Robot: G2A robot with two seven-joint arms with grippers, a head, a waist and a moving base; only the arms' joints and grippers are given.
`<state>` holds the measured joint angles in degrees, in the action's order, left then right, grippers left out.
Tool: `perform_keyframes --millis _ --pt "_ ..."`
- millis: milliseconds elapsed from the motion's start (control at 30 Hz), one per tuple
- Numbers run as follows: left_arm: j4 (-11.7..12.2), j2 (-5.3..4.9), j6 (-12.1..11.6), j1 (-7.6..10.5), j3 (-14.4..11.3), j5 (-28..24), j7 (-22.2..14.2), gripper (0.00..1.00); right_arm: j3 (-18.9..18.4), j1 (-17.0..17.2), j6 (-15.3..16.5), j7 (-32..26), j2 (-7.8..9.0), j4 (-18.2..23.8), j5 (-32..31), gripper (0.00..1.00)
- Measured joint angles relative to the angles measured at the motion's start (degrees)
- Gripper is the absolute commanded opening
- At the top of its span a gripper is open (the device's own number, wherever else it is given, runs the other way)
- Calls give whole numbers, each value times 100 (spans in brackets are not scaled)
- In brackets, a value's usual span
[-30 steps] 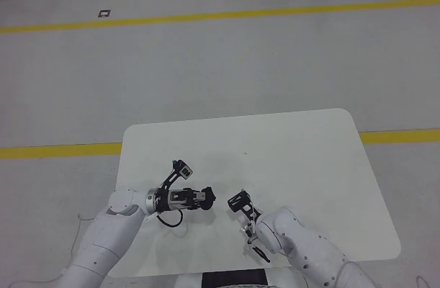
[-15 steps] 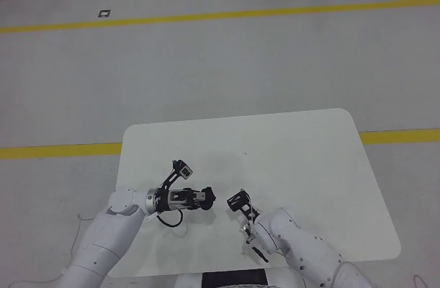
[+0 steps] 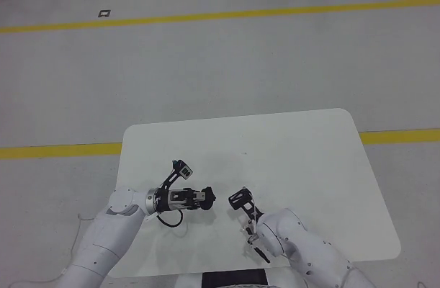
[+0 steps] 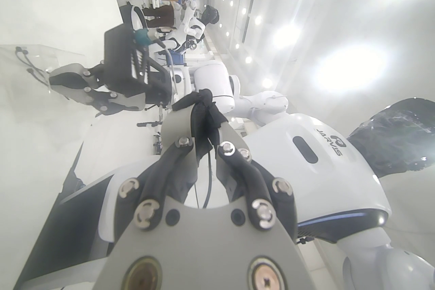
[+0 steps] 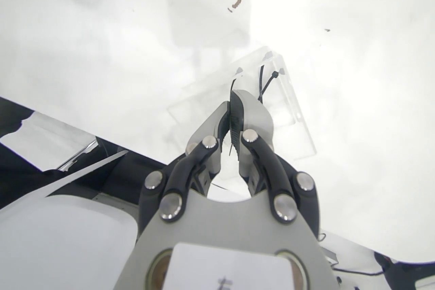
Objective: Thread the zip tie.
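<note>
My right gripper (image 5: 231,102) is shut on a thin black zip tie (image 5: 232,85), whose end sticks out past the fingertips. It hangs just above a clear tray (image 5: 295,124) holding a few more black zip ties (image 5: 266,84). In the top view this gripper (image 3: 239,199) sits near the table's front middle. My left gripper (image 3: 207,195) faces it from a short way to the left. In the left wrist view that left gripper (image 4: 202,107) is shut, with ragged black material between its tips. I cannot tell whether it holds a tie. The right gripper (image 4: 54,80) shows beyond it.
The white table (image 3: 299,158) is bare behind and to the right of both grippers. Its front edge lies close to the arms. The clear tray (image 4: 20,50) lies flat on the table under the right gripper.
The right arm has shifted very slightly, its gripper staying over the tray. The left arm has kept still.
</note>
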<state>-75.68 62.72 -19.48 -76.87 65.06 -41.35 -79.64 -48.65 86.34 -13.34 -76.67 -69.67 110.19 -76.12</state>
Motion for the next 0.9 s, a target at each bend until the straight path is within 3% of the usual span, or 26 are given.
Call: perform_keyframes --millis 267,567,900 --pt "0 0 0 0 0 0 0 0 -648 524 329 387 123 701 559 0" --pt "0 0 0 0 0 0 0 0 -1501 1261 562 1553 221 1172 1751 0" --pt "0 0 0 0 0 0 0 0 -2379 1971 1569 2920 304 1132 3697 0"
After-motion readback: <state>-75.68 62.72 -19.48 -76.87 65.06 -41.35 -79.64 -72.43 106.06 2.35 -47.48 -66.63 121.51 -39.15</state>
